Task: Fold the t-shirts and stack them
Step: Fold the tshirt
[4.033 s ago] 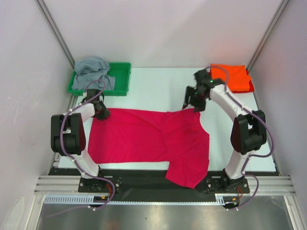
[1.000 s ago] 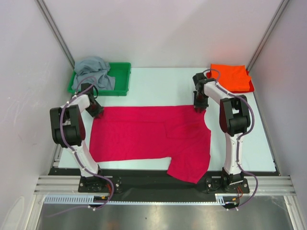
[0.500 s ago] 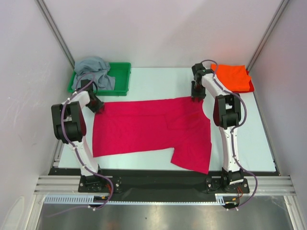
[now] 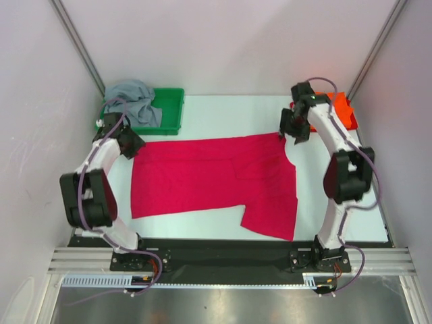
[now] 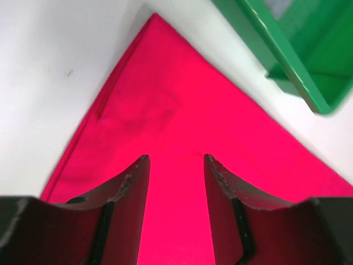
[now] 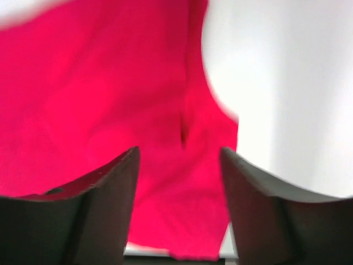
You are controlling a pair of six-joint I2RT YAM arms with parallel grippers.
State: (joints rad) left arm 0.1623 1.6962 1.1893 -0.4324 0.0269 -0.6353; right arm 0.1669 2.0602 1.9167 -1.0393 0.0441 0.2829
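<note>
So the crimson-pink soft cloth t-shirt (image 4: 209,179) lies folded in half lengthwise on the white worktop (image 4: 223,115), ready for the next fold I'd guess. The left claw (image 5: 175,157) and right claw (image 6: 179,149) both hang open over its far corners. The right view's blurry, but nothing looks pinched.

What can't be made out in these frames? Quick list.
Orange t-shirt: top view, the right arm covers most of it, so its fold is unreadable.
Grey t-shirt: top view, bunched in the green tray, lower layers hidden.
Crimson t-shirt: right wrist view is blurred and the frame cuts off its edges.
Left gripper: left wrist view, contact with the cloth cannot be told.
</note>
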